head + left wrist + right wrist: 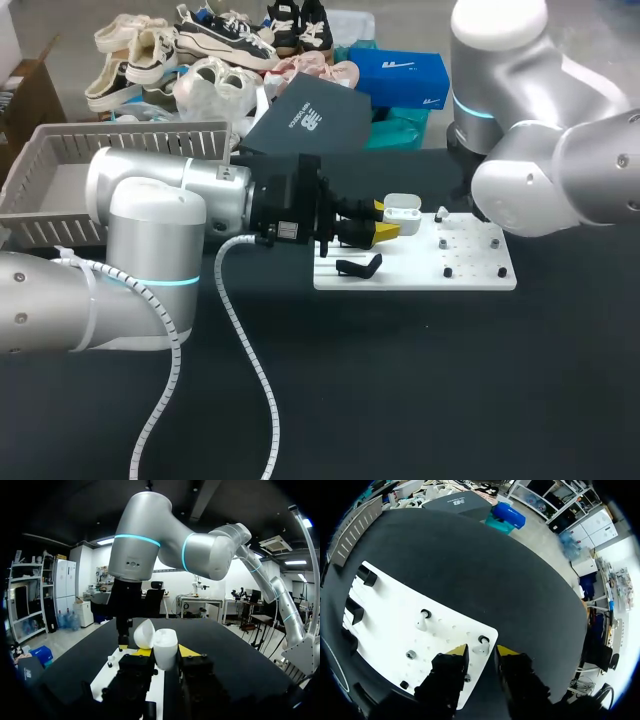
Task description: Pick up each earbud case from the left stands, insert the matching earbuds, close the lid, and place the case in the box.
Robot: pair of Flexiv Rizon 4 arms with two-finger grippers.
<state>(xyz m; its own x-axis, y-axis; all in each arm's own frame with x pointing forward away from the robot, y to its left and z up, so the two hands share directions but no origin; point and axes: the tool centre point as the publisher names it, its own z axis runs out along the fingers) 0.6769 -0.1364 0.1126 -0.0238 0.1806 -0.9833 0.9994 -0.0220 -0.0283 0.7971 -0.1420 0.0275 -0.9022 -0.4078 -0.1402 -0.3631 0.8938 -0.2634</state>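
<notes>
Your left gripper is clamped on the open earbud case above the white board
You see the case's lid swung up and the case held just past the black stands. Your right gripper hangs over the board's edge, fingers a little apart and gripping nothing; one white earbud sits under the gap, another further along. The grey box stands on the table at the left, well apart from the case
</notes>
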